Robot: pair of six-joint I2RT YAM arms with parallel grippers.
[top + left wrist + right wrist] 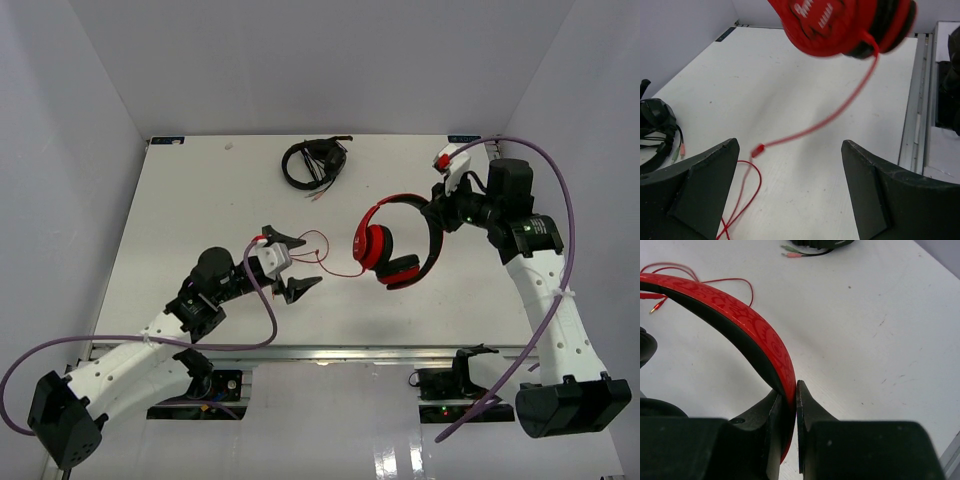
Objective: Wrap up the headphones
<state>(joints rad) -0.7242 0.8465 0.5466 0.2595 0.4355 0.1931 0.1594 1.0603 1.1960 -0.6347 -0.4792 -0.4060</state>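
The red headphones [392,242] are held up over the middle right of the table. My right gripper [437,212] is shut on their red headband [765,342]. A red earcup [840,22] hangs at the top of the left wrist view, blurred. The thin red cable [325,255] runs from it to the left and loops on the table [740,195]. My left gripper [290,262] is open and empty, its jaws wide apart well above the table, with the cable loops [747,182] beside its left finger [700,185].
Small black headphones [313,162] with a coiled cable lie at the back of the table, also at the left edge of the left wrist view [657,127]. The table's metal front rail [330,352] runs along the near edge.
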